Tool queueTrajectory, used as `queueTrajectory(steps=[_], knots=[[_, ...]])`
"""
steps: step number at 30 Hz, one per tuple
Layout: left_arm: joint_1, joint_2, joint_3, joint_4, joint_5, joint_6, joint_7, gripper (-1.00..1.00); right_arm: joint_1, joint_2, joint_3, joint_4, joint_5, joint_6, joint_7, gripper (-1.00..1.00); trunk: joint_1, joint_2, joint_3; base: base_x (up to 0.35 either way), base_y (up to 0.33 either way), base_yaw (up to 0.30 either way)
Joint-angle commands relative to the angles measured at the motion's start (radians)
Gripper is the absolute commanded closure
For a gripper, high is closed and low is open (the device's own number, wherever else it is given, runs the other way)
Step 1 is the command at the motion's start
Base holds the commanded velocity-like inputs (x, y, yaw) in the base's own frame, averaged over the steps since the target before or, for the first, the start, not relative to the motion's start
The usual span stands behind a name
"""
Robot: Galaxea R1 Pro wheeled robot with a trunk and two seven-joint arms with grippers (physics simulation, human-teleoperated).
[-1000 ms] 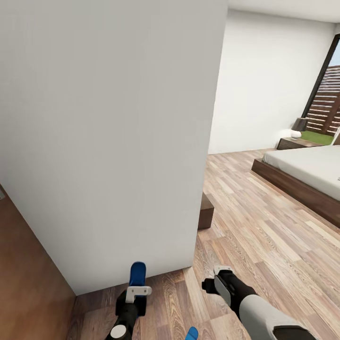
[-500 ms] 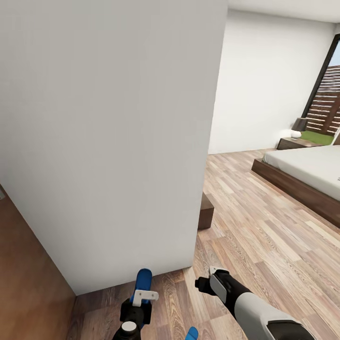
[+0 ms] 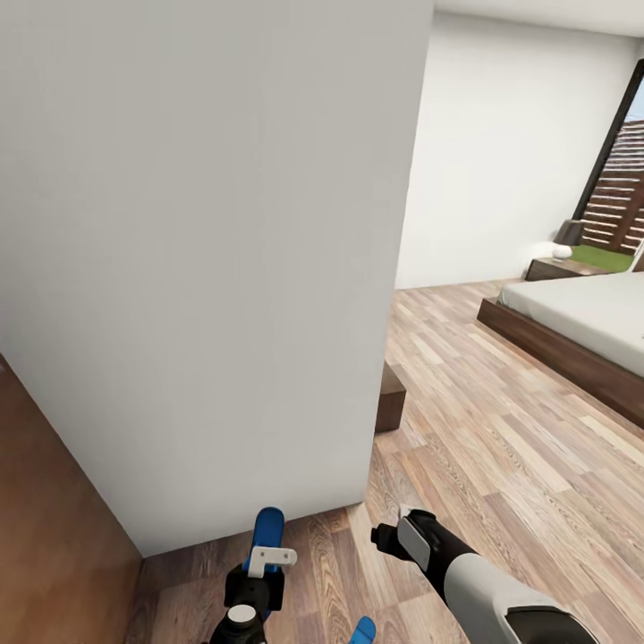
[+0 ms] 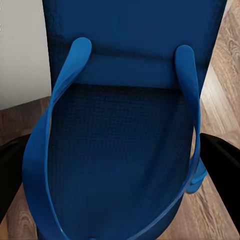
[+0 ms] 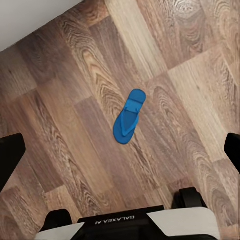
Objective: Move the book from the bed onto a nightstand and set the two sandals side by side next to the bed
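Observation:
My left gripper (image 3: 265,562) is shut on one bright blue sandal (image 3: 266,529), which stands up out of it at the bottom of the head view. In the left wrist view that sandal (image 4: 120,150) sits between the black fingers (image 4: 222,167), straps toward the camera. The second sandal (image 5: 128,117) lies flat on the wood floor under my open right gripper (image 5: 120,155); its tip (image 3: 362,631) peeks in at the head view's lower edge. My right gripper (image 3: 386,538) hovers beside the left one. The bed (image 3: 581,313) lies at the far right, a nightstand (image 3: 553,267) behind it. The book is out of view.
A white partition wall (image 3: 206,268) stands close in front, its corner just beyond my grippers. A brown wooden panel (image 3: 54,537) is at the lower left. A low dark brown block (image 3: 390,399) sits behind the wall's corner. Open plank floor (image 3: 483,447) runs toward the bed.
My left gripper with the sandal has shifted slightly right and lower. My right gripper has drawn a little left toward it. The view has turned slightly.

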Motion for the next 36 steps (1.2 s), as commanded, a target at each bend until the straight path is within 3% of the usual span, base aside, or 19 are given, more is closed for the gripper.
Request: queueTrajectory(steps=[1,13,17,18,22,27,36], knots=[[-0.001,0.001,-0.004,-0.002,0.005,0.004,0.009,1.00,0.000,0.000,-0.001,-0.002,-0.009,0.005,-0.008,-1.00,0.004,-0.009,-0.006,0.000,0.000,0.000],[-0.015,-0.011,-0.004,-0.011,0.005,0.018,0.006,1.00,0.000,0.000,-0.001,-0.005,-0.040,0.057,-0.015,-1.00,0.050,-0.093,-0.063,0.000,0.000,0.000],[-0.035,-0.023,-0.004,-0.016,0.005,0.089,0.004,1.00,0.000,0.000,-0.001,-0.005,-0.062,0.075,-0.016,-1.00,0.066,-0.121,-0.082,0.000,0.000,0.000],[-0.057,-0.027,0.000,-0.019,0.005,0.136,0.004,1.00,0.000,0.000,-0.001,-0.005,-0.083,0.078,-0.017,-1.00,0.069,-0.128,-0.086,0.000,0.000,0.000],[-0.123,-0.037,0.049,-0.022,0.006,0.263,0.002,1.00,0.000,0.000,-0.001,-0.006,-0.108,0.081,-0.018,-1.00,0.085,-0.156,-0.105,0.000,0.000,0.000],[-0.152,-0.042,0.088,-0.023,0.005,0.334,-0.005,1.00,0.000,0.000,-0.001,-0.006,-0.112,0.082,-0.021,-1.00,0.104,-0.191,-0.129,0.000,0.000,0.000],[-0.163,-0.042,0.104,-0.018,0.008,0.363,-0.009,1.00,0.000,-0.002,-0.002,-0.007,-0.114,0.082,-0.022,-1.00,0.138,-0.254,-0.171,0.000,0.000,0.000]])
